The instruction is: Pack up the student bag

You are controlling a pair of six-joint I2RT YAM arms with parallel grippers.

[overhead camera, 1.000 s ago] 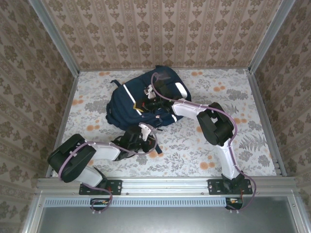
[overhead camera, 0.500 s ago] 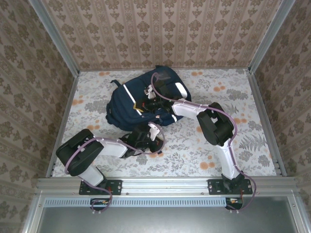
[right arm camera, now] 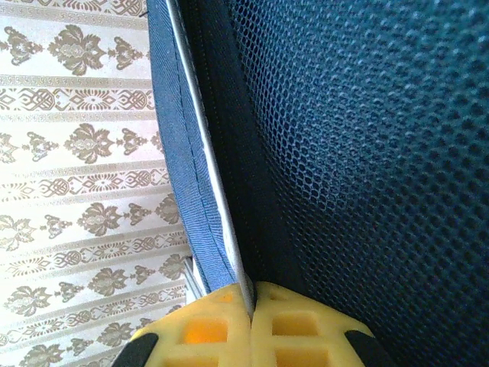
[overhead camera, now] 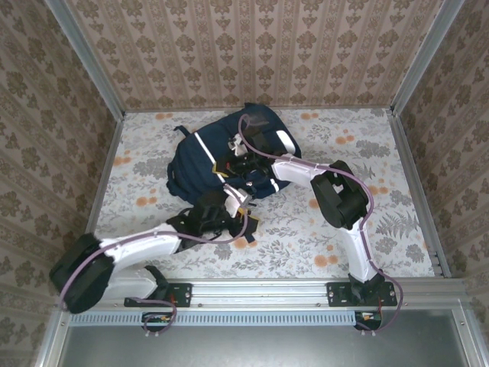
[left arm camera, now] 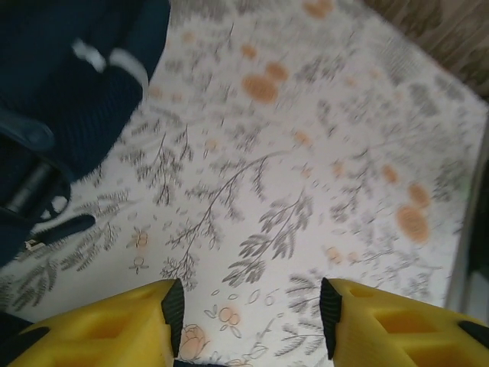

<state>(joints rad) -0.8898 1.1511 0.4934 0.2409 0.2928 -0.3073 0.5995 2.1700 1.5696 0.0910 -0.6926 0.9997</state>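
Navy fabric marks the student bag [overhead camera: 200,164], which is laid on the far, left-of-centre part of the flowered table [overhead camera: 382,222], its far end near the back wall [overhead camera: 252,53]. An edge of the bag's cloth is seen pinched in the right gripper [right arm camera: 250,294], whose yellow fingers are pressed together on a thin seam beside the mesh lining. The left gripper [left arm camera: 250,306] is held just off the bag's near edge with its jaws spread; nothing is carried between them, and only tablecloth is seen there.

No loose items waiting to be packed are seen on the table; what lies inside the bag cannot be told. The task is therefore judged to be well along, with perhaps only the closing left, though this is not certain.

Open room is found to the right and near right, where bare cloth runs to the side rail [overhead camera: 416,191]. To the left, the bag's bulk and a loose strap [left arm camera: 65,228] lie close, so a snag is judged possible there.
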